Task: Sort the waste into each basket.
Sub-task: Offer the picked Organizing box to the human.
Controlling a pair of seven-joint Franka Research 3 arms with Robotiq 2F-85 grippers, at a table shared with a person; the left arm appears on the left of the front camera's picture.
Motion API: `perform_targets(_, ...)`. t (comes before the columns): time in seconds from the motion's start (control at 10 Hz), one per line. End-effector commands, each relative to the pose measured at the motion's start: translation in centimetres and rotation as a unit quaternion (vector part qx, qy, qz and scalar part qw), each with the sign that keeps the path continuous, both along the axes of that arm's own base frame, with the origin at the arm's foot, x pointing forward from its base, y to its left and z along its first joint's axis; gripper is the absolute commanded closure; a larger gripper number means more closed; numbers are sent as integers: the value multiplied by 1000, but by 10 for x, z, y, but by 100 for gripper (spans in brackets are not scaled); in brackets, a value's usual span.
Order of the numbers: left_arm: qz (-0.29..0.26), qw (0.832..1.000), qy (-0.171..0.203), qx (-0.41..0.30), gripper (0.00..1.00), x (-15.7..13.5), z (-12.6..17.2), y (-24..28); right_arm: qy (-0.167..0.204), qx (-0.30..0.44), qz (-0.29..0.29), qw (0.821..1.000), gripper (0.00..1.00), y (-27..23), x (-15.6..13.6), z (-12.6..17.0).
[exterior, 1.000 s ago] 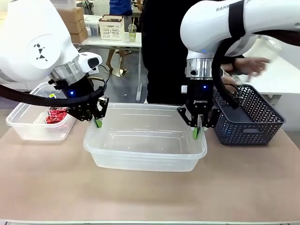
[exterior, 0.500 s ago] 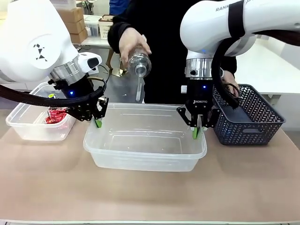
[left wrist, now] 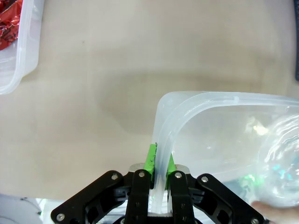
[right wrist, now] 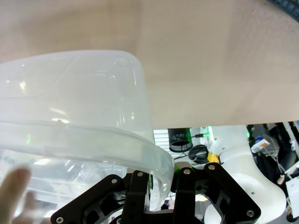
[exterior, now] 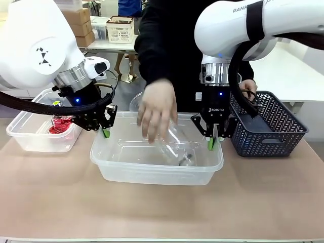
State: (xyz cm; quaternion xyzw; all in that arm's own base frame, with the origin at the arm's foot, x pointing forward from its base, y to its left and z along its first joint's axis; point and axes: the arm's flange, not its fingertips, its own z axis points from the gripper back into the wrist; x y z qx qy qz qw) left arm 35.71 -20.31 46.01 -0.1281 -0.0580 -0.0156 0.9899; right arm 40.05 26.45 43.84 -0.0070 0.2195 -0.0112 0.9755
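A large clear basket (exterior: pixel 157 165) stands mid-table. My left gripper (exterior: pixel 106 133) is shut on the rim at the middle of its left side, and my right gripper (exterior: pixel 212 144) is shut on the rim at the middle of its right side. A person's hand (exterior: pixel 158 114) lowers a clear plastic bottle (exterior: pixel 174 148) into this basket. The left wrist view has the green pads of my left gripper (left wrist: pixel 159 161) clamped on the basket's rim (left wrist: pixel 210 100), with the bottle (left wrist: pixel 280 149) inside. In the right wrist view my right gripper (right wrist: pixel 161 181) pinches the rim (right wrist: pixel 93 135). A second clear basket (exterior: pixel 30 136) at left holds red foil wrappers (exterior: pixel 61 125).
A dark blue lattice basket (exterior: pixel 268 129) stands at the right, close beside my right arm; the person's other hand rests at its far edge. Bare table lies in front of the baskets.
The person's hand has come down from above with the clear bottle and now has it inside the middle basket. Both grippers stay where they were.
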Motion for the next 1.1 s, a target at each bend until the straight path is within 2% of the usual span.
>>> perform_targets(0.0,3,1000,-4,-2,100,-2,3,1,-2,0,1,1000,100,2,-4,3)
perform_targets(1.0,3,1000,-4,-2,100,-2,3,1,-2,0,1,1000,100,2,-4,3)
